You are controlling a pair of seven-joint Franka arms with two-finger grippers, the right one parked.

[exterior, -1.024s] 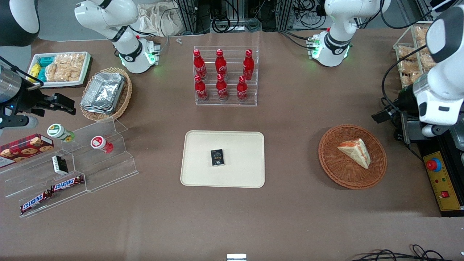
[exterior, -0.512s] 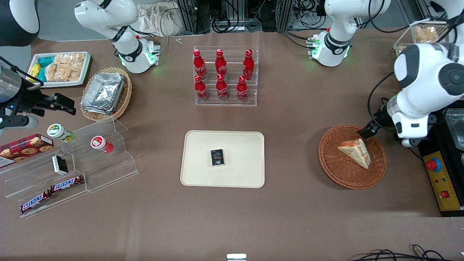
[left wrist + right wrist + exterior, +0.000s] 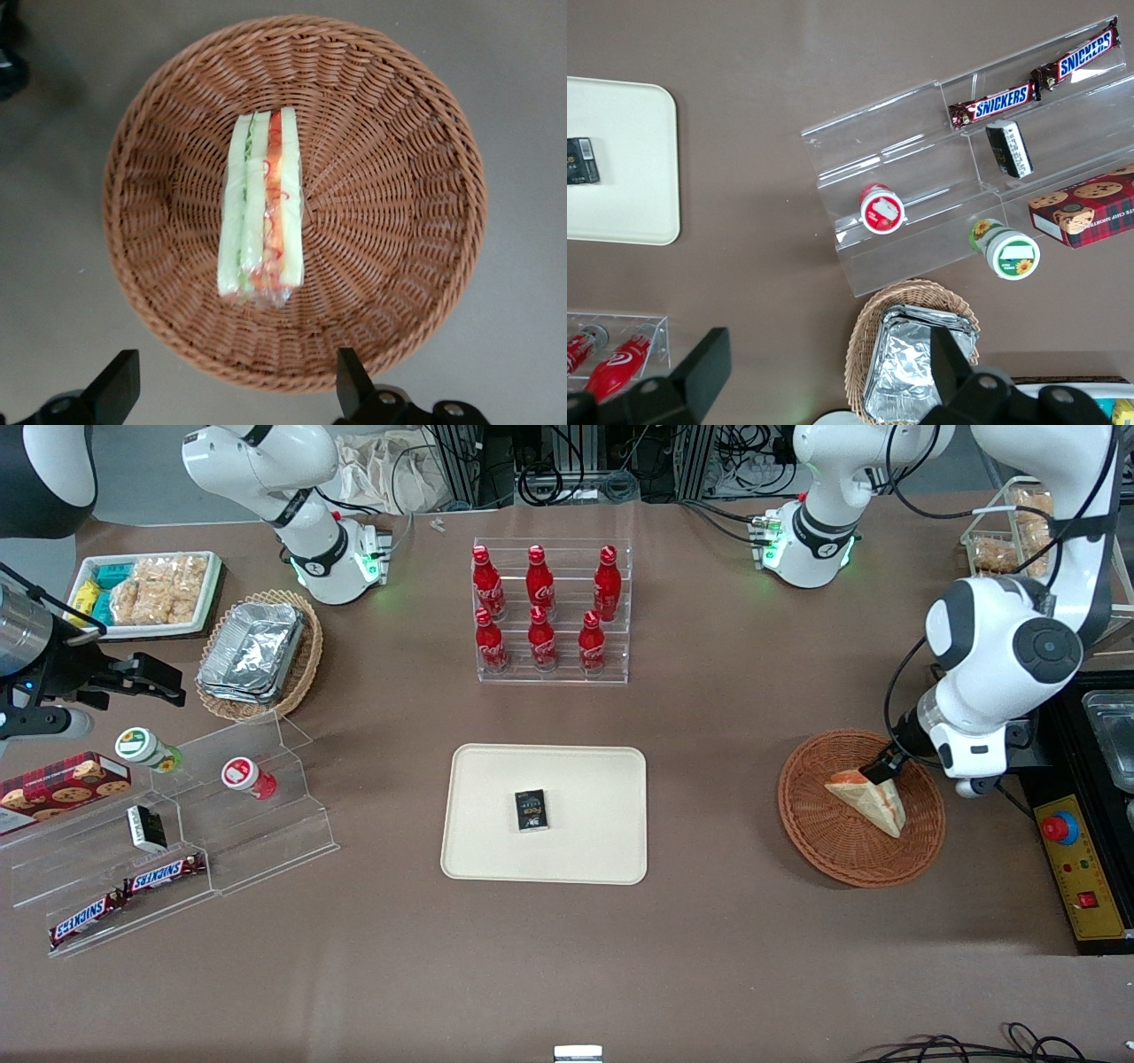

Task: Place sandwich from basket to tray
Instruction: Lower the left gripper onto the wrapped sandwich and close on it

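Gripper above the basket, fingers spread apart, gripping nothing. Sandwich inside the basket, at 3 o'clock from the tray.

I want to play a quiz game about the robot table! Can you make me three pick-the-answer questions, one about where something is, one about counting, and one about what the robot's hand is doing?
1. Where is the sandwich?
A. in the basket
B. on the tray
C. on the bare table

2. How many red bottles stand in the clear rack?
A. four
B. six
C. eight

3. What is the gripper doing?
A. squeezing the sandwich
B. open above the basket
C. holding a bottle

Answers:
1. A: the sandwich lies inside the woven basket.
2. B: two rows of three bottles.
3. B: the wrist view shows both fingers spread apart with nothing between them.
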